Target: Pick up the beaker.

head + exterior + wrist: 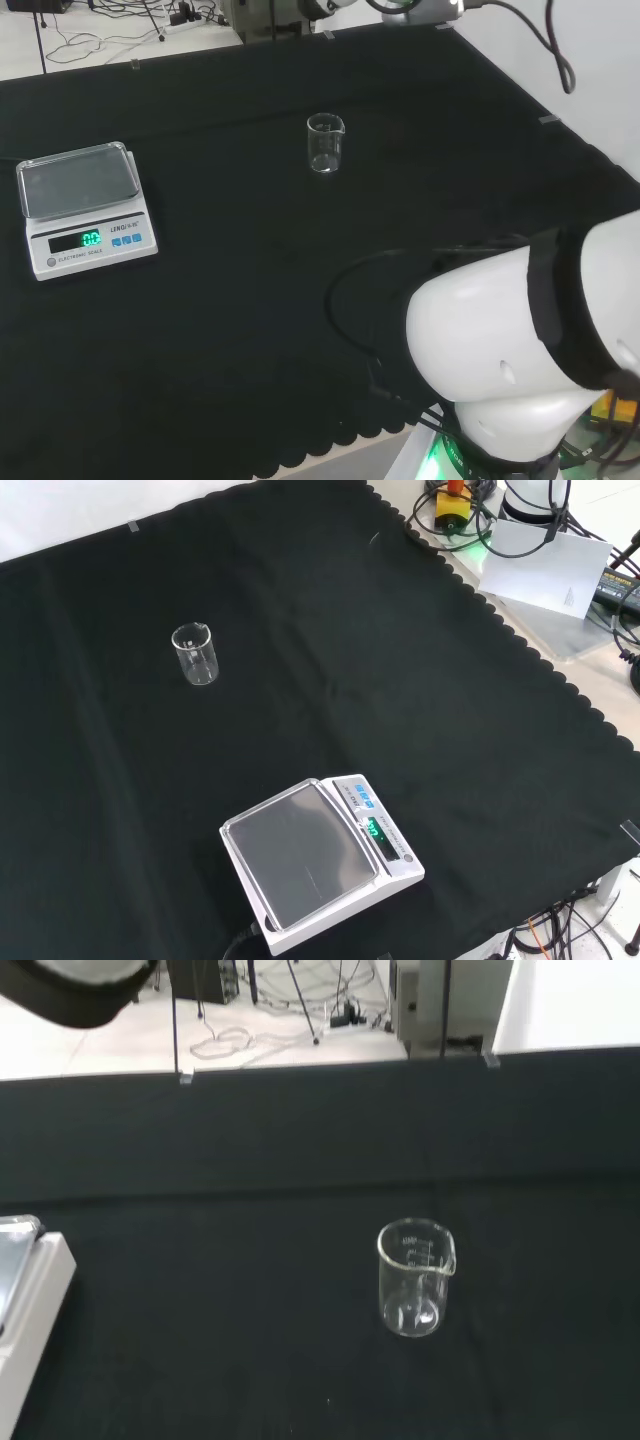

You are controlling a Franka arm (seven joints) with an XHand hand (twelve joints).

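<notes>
Here, beaker (325,144) is found upright, apparently empty, on open counter (250,260), well apart from scale (85,208); fingers' state cannot be told.

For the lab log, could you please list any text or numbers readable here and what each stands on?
scale: lit green digits reading 0.0 and print on its front panel, partly too small to read.
beaker: faint printed marks on the glass, too blurred to read.
Nothing else on the table bears text.

Clear glass beaker (325,144) (195,654) (415,1277), upright, alone on black cloth (250,260)
</notes>
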